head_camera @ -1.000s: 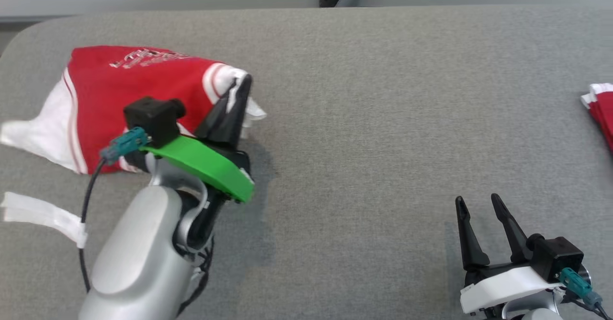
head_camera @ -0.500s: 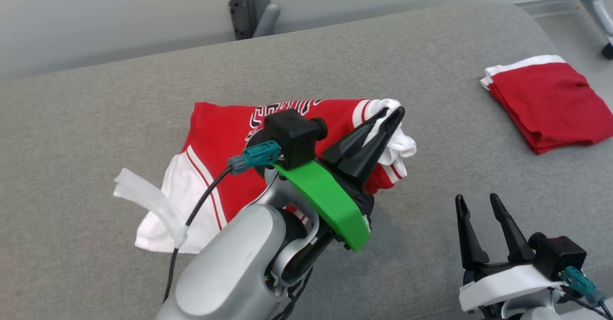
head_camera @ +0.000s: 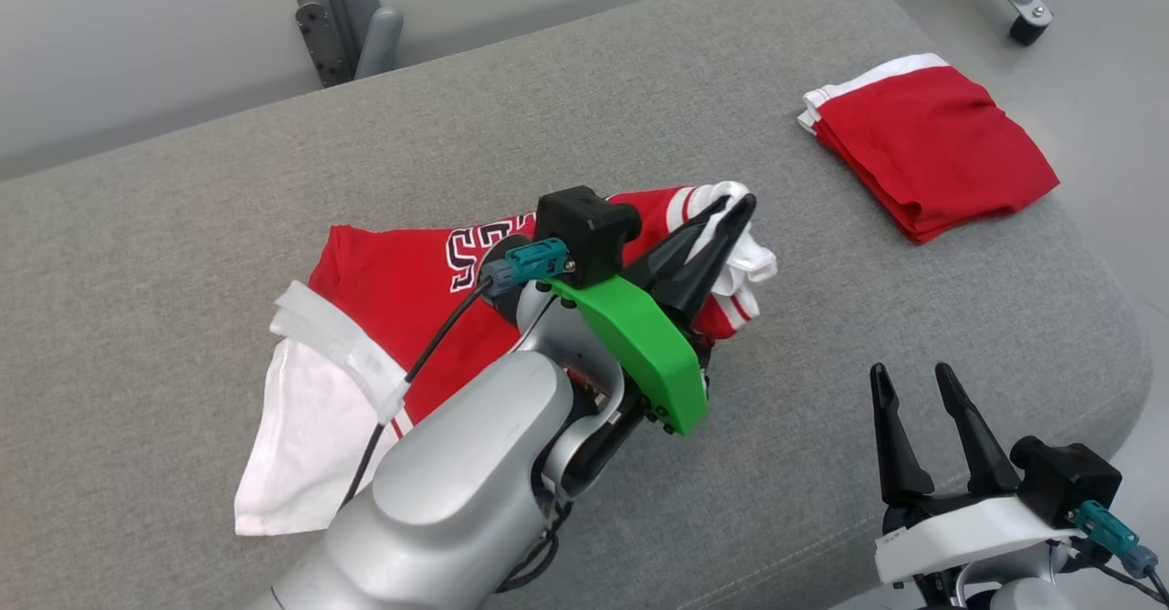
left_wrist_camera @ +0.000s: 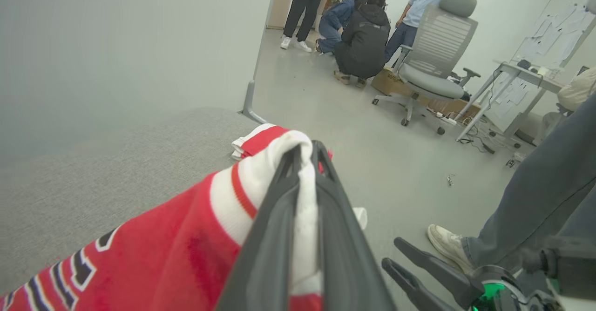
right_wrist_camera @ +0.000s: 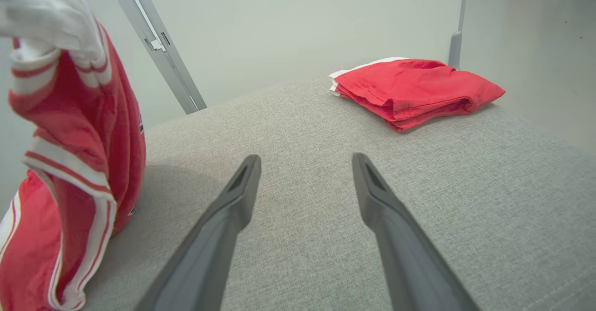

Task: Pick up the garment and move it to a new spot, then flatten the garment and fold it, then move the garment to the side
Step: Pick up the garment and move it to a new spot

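A: What does the left gripper [head_camera: 742,208] hold?

B: Its fingers are clamped together on the white cuff of the red garment [head_camera: 393,272]. That corner is raised, and the rest trails down onto the middle of the grey pad [head_camera: 183,254].

A: And the right gripper [head_camera: 910,374]?

B: Its fingers are apart and hold nothing, low over the pad's near right edge. A folded red pile [head_camera: 932,144] lies at the far right corner, well apart from the garment.
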You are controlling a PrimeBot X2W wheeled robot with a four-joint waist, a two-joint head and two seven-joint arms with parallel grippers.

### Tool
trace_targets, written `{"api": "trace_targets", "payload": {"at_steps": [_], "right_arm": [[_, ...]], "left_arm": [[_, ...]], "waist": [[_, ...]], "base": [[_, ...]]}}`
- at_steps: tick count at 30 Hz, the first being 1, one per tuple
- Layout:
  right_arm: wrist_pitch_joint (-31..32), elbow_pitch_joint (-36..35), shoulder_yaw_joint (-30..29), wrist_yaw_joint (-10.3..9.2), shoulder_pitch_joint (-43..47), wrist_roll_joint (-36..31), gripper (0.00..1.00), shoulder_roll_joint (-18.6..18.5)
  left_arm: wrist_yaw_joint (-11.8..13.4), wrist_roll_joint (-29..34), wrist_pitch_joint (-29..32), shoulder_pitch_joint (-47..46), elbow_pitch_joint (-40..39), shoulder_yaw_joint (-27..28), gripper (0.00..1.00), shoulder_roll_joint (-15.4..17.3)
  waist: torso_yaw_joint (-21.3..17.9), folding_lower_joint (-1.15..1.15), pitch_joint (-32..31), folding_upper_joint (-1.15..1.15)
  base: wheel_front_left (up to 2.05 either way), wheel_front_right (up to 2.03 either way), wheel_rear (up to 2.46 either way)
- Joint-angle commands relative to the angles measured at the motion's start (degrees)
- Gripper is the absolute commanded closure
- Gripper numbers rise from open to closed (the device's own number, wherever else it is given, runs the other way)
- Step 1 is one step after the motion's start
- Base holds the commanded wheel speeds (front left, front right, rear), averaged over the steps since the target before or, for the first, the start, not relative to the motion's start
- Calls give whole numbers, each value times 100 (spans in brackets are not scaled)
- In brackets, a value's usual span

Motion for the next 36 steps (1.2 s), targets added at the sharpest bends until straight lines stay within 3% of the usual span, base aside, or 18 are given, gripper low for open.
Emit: {"api": "trace_targets", "payload": {"at_steps": [1,10,11,12,13,14,20,23,30,36], "right_arm": [[0,-3,7,-9,-63,41,0,-4],[0,34,-37,-9,-39,10,0,-6],[0,32,-47,-9,-31,-3,0,-6],[0,29,-56,-9,-20,-29,0,-5],[0,28,-55,-9,-7,-65,0,-5],[0,25,-64,-9,10,-94,0,-6],[0,-46,-163,-9,134,-280,0,-8],[0,-107,-268,-9,253,-361,0,-7],[0,-197,-422,-9,490,-518,0,-5],[0,-233,-583,-9,696,-632,0,-7]], "left_arm": [[32,34,-109,-114,296,-57,100,22],[-48,256,-499,6,1877,-215,100,134],[-62,242,-569,18,1960,-207,83,126],[-92,205,-655,27,2018,-182,57,113],[-117,176,-750,36,2043,-164,18,103],[-144,149,-837,69,2048,-148,0,96],[-37,33,-1264,505,1634,225,0,244],[159,85,-1345,1058,1094,577,0,549],[472,748,-1355,2603,-255,1428,0,1302],[443,1293,-1356,3800,-789,2289,0,1455]], "waist": [[-78,0,81,0],[47,0,127,0],[89,0,120,0],[140,0,103,0],[187,0,79,0],[237,0,46,0],[494,0,-186,0],[707,0,-345,0],[1266,0,-569,0],[1698,0,-783,0]], "base": [[0,0,0],[0,0,0],[0,0,0],[0,0,0],[0,0,0],[0,0,0],[0,0,0],[0,0,0],[0,0,0],[0,0,0]]}}
